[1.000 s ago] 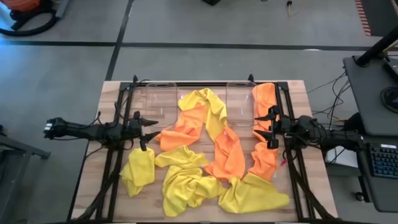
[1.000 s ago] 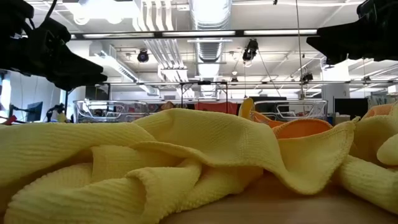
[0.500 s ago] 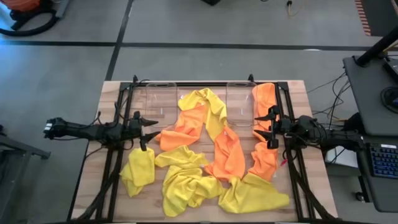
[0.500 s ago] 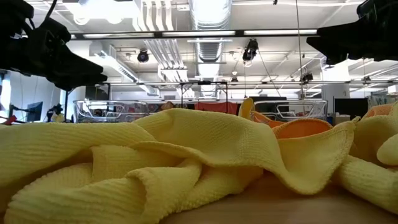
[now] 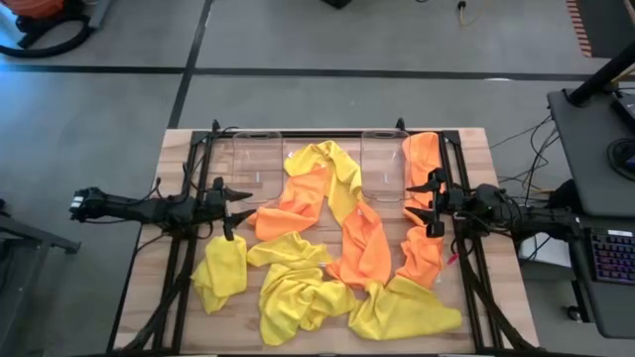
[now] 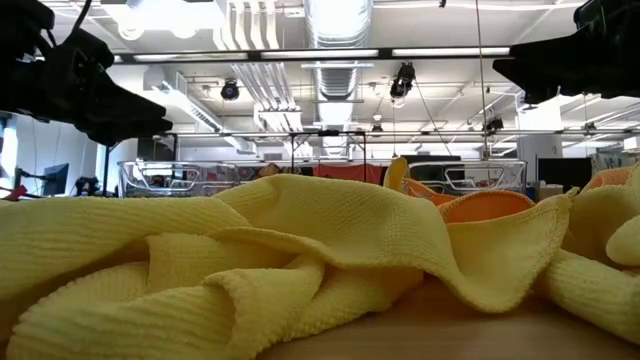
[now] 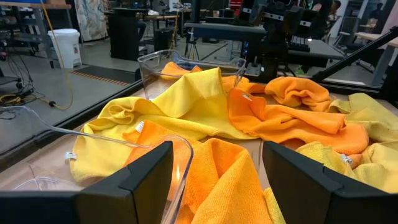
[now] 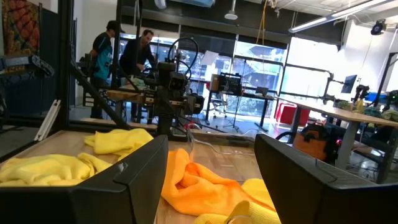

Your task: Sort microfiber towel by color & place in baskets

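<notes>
Several yellow towels (image 5: 298,293) and orange towels (image 5: 365,248) lie crumpled across the middle of the wooden table. One orange towel (image 5: 422,159) lies along the right edge beside the right basket. Two clear baskets (image 5: 256,159) (image 5: 383,167) stand at the far side with nothing in them. My left gripper (image 5: 238,206) hovers open at the table's left edge, above the table and pointing right. My right gripper (image 5: 425,201) hovers open at the right edge, pointing left. In the left wrist view, orange and yellow cloth (image 7: 280,124) lies ahead of the open fingers.
A black metal frame (image 5: 198,149) runs round the table's edges. Bare wood shows at the near left corner (image 5: 169,317) and the far corners. In the right wrist view, people (image 8: 124,53) stand in the room beyond the table.
</notes>
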Controlling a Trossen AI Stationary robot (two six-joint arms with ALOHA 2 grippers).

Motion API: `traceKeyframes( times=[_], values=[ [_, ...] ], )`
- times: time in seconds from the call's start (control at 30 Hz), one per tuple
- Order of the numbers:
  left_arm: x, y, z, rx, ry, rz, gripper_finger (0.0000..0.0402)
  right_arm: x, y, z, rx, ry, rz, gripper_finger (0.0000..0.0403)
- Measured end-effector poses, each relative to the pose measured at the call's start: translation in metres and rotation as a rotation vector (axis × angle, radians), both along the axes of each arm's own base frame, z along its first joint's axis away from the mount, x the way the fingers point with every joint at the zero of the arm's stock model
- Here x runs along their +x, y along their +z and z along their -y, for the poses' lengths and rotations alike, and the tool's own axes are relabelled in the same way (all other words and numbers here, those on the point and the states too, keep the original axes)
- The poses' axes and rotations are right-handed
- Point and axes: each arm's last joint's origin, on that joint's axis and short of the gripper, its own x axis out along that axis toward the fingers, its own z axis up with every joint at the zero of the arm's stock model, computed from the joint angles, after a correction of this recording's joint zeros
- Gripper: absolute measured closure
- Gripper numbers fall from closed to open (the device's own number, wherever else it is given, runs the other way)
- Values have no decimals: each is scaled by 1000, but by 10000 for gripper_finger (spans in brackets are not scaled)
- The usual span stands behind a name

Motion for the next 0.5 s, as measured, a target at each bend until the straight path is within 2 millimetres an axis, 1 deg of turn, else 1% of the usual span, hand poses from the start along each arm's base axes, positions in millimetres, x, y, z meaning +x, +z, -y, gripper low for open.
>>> traceKeyframes(
  times=[0.5],
  values=[
    [0, 0, 0, 0, 0, 0, 170, 0, 0, 0, 7, 1, 1, 165]
  ],
)
